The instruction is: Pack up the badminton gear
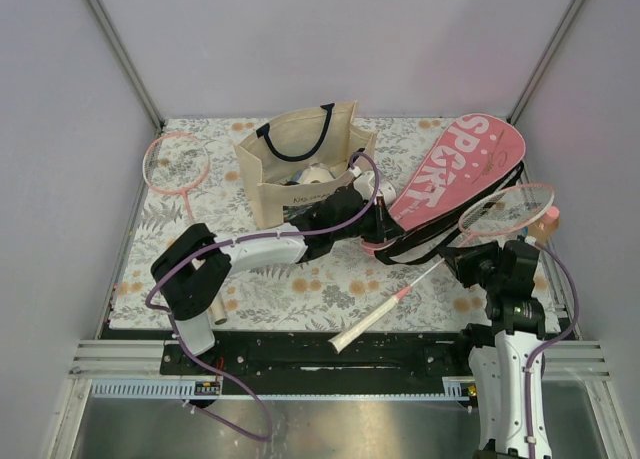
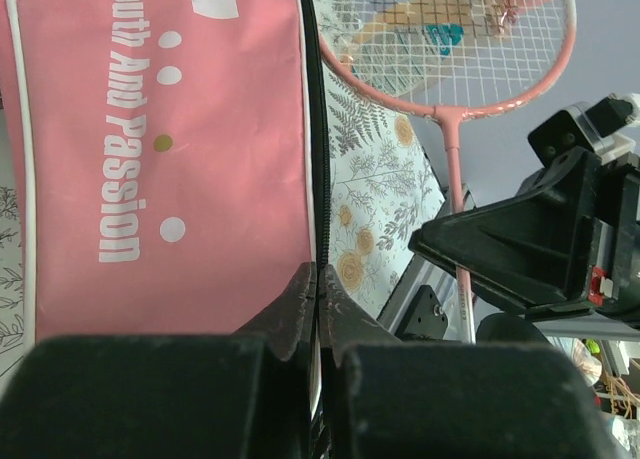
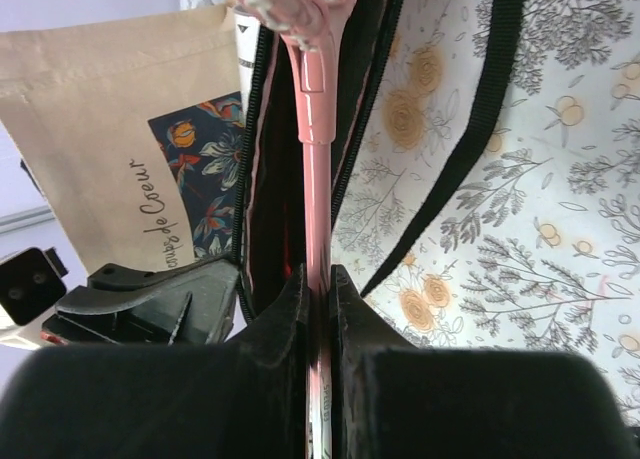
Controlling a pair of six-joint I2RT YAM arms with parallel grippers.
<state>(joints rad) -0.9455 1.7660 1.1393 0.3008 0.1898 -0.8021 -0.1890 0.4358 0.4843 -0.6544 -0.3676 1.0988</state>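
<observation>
The pink "SPORT" cover [image 1: 455, 174] lies slanted at the back right, its black strap [image 1: 430, 247] looped beside it. My left gripper [image 1: 375, 226] is shut on the cover's zipper edge [image 2: 318, 279] at its lower end, with the pink face [image 2: 150, 159] to the left. One pink racket [image 1: 505, 211] lies across the right side, white handle [image 1: 360, 329] toward the front. My right gripper [image 1: 468, 254] is shut on its pink shaft [image 3: 318, 279], which runs past the cover's dark open mouth [image 3: 275, 179]. A second racket [image 1: 175, 164] lies far left.
A beige tote bag [image 1: 300, 159] with black handles stands at back centre, white round things inside. A small bottle with a pink cap [image 1: 550, 217] stands by the right racket head. A pale cylinder [image 1: 217, 311] lies under my left arm. The enclosure walls are close on both sides.
</observation>
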